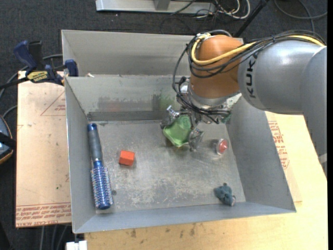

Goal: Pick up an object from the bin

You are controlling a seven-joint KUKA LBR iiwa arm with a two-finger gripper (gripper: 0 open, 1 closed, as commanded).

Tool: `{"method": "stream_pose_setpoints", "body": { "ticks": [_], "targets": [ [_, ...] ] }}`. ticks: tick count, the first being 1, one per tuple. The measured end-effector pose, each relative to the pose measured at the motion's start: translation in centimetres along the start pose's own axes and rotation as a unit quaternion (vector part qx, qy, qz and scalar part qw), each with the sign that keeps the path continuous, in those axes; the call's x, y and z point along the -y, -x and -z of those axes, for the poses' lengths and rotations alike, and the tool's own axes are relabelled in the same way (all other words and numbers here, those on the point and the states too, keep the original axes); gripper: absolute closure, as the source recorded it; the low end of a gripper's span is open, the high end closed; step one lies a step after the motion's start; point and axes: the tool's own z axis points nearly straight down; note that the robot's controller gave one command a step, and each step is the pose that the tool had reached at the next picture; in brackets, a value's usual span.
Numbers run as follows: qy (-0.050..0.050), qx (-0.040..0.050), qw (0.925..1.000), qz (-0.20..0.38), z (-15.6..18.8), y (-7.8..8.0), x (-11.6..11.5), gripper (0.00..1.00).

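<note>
Looking down into a grey metal bin [156, 197] with sloped walls. Reaching in from the right, a silver robot arm [286, 72] with an orange wrist cover [216, 66] and looped cables.

Below the cover, near the middle of the bin floor and toward the back wall, the hand [182, 126]. Clenched on a translucent green thing [178, 132], crumpled and soft-looking, pinched between 2 metal fingers [194, 137]. Cannot tell whether lifted clear of the floor or touching it.

Elsewhere on the floor, 4 loose things, none touching the hand:
- Just to the right, a small clear piece with a red spot [222, 146].
- To the left, a small orange-red block [126, 158].
- Farther left, along the left wall, a long blue hairbrush [99, 171].
- Near the front right corner, a small dark grey-blue lump [225, 194].

By judgement, grasp made and lift in hand. Called for next: a straight rise with the pinch kept firm, staying off the clear piece just beside, then high enough to clear the bin walls. Possible trouble: sagging or slipping of the soft green thing out of the pinch.
</note>
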Motion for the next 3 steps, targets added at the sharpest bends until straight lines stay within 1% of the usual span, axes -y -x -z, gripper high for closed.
{"method": "stream_pose_setpoints", "body": {
  "ticks": [1, 2, 3],
  "targets": [
    [-0.003, 0.0015, 0.9999, -0.013, -0.1, -0.8, 1.3, 0.0],
    [-0.003, 0.0025, 0.9999, -0.016, -0.1, -0.8, 1.4, 1.0],
    [0.005, -0.0036, 0.9839, 0.179, 17.6, 0.8, -2.1, 1.0]
  ]
}}
